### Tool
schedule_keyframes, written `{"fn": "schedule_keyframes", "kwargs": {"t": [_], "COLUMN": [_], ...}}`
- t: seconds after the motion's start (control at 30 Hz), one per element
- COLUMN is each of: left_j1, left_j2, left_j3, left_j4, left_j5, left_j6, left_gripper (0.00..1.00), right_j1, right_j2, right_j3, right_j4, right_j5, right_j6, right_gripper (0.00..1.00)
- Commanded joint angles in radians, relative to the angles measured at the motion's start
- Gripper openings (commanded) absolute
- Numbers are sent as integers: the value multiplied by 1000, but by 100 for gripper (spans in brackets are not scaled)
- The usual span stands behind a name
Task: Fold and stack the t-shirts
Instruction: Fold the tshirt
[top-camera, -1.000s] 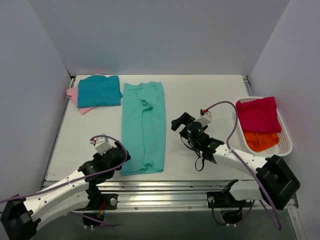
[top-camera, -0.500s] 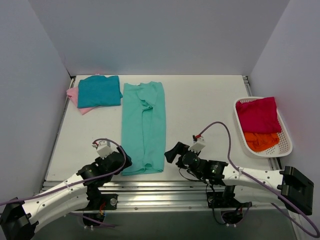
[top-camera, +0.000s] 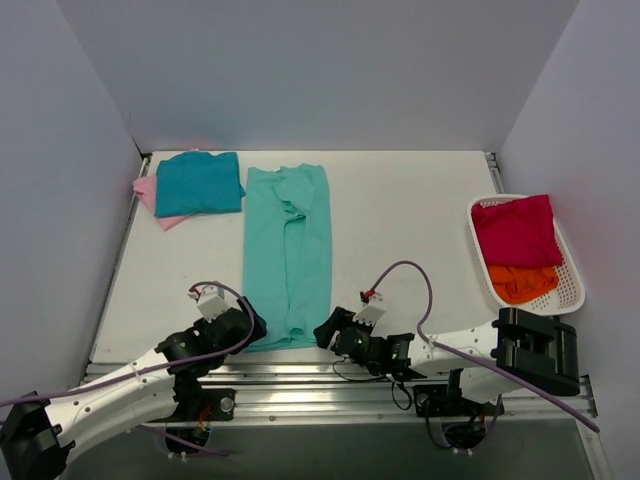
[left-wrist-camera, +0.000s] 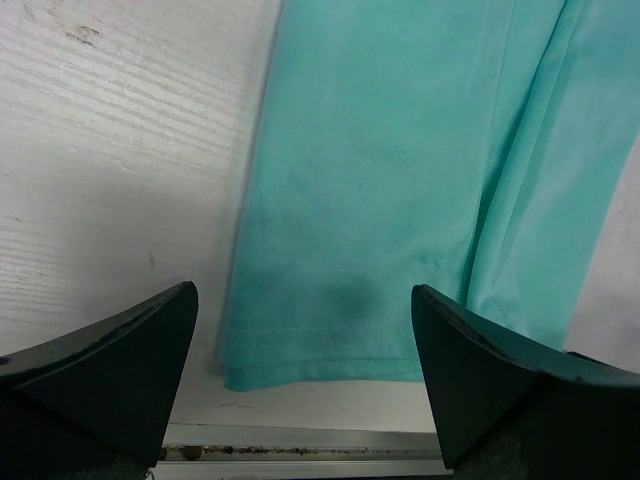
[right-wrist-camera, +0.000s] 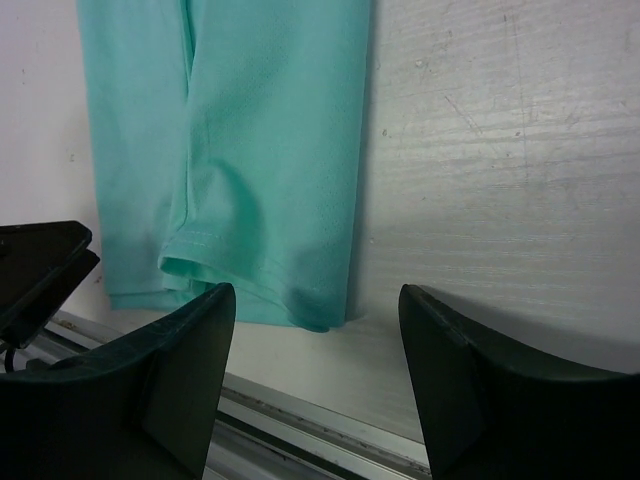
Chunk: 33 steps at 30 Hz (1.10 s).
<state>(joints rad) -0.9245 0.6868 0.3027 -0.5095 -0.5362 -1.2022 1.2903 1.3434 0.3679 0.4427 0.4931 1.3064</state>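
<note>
Far left corner of the worktop: a folded darker teal t-shirt (top-camera: 200, 182) sits on top of a pink t-shirt (top-camera: 148, 195), the pink peeking out at the left side. Down at the near edge, the left gripper (left-wrist-camera: 303, 295) is spread wide and holds nothing, its black fingers (left-wrist-camera: 120, 345) framing the near left corner of the mint-green t-shirt (top-camera: 288, 255). That mint tee lies flat as a long narrow strip, left of centre, running from the far edge down to the near edge, hem nearest the arms. Just right of it, the right gripper (right-wrist-camera: 316, 295) is only partly open and empty, lined up on the hem's near right corner. Over at the right edge, the white slotted plastic basket (top-camera: 573, 285) carries a crimson t-shirt (top-camera: 515, 230), with an orange t-shirt (top-camera: 522, 282) bunched at its near end.
</note>
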Motion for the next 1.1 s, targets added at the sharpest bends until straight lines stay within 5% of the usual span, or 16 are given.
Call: {"fn": "schedule_keyframes", "kwargs": {"t": [0.0, 0.27, 0.77, 0.93, 1.07], "left_j1": [-10, -16, -27, -30, -31], "left_j2": [10, 45, 33, 20, 4], "left_j3": [-7, -16, -36, -51, -53], "left_j4": [26, 74, 77, 86, 75], "left_j5": [-8, -4, -10, -5, -2], "left_j6": [-40, -40, -51, -53, -54], "left_gripper": [97, 98, 100, 68, 27], "right_j1": [6, 6, 3, 1, 1], "right_j2": [25, 63, 184, 149, 114], "right_j3": [-15, 5, 43, 48, 52], "right_j4": [-2, 1, 34, -19, -68], "right_j5": [45, 64, 45, 70, 91], "right_j6": [31, 14, -7, -9, -12], "right_gripper": [62, 39, 17, 6, 2]}}
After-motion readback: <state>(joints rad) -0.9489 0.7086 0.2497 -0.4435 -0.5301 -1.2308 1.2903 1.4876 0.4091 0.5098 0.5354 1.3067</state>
